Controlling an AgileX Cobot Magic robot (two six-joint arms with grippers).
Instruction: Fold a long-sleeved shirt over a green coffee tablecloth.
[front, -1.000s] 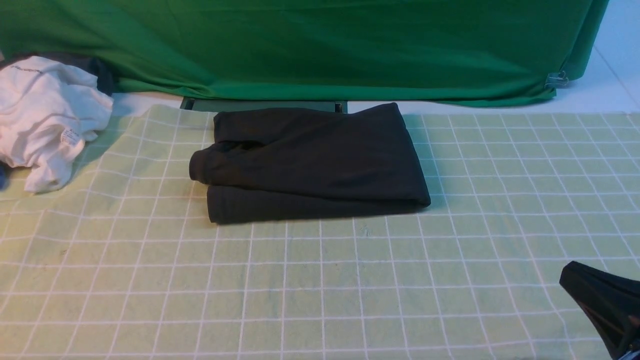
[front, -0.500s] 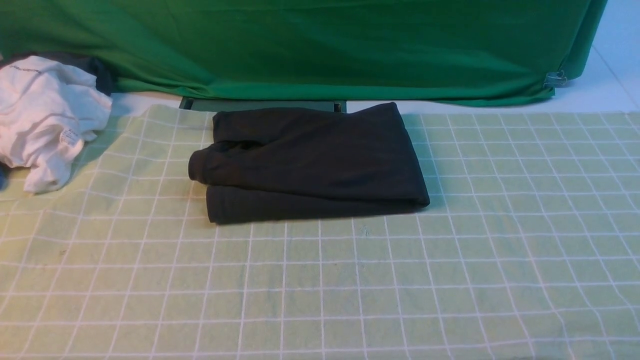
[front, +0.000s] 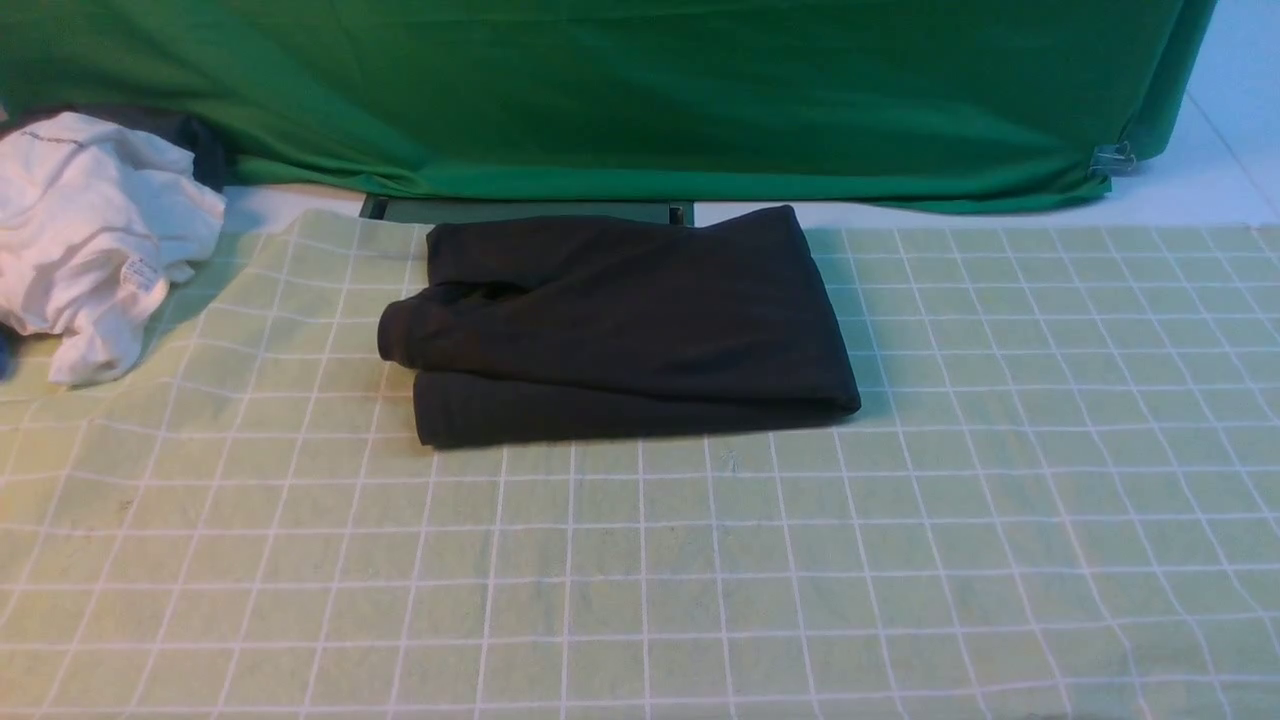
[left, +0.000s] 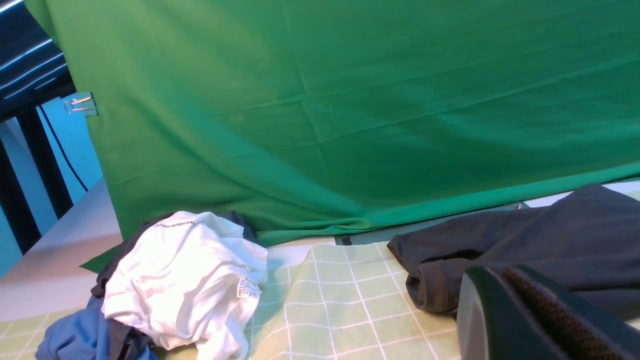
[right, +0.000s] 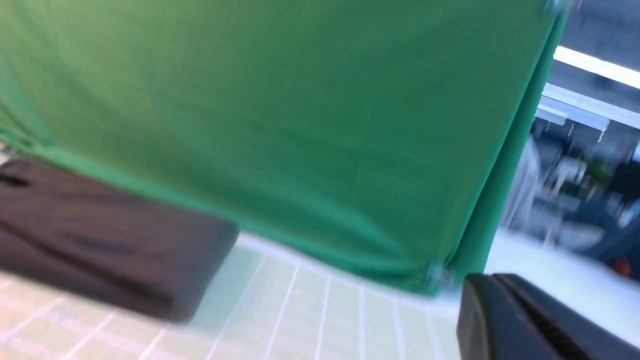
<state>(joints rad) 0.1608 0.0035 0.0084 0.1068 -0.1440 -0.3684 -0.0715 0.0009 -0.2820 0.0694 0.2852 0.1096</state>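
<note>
Garments in a white and blue heap (front: 95, 235) sit at the far left, clear of the work. Right of them, the long-sleeved shirt (front: 620, 325) lies as a compact black bundle on the green coffee tablecloth (front: 900, 560), near the deep-green backdrop (front: 640, 90). The fold looks finished, so the sound move is to retreat without snagging it. The left gripper (left: 525, 315) hangs high above the table, away from the bundle, jaws together, holding nothing; the right gripper (right: 520, 325), in a blurred view, probably sits well clear, jaws likewise together.
</note>
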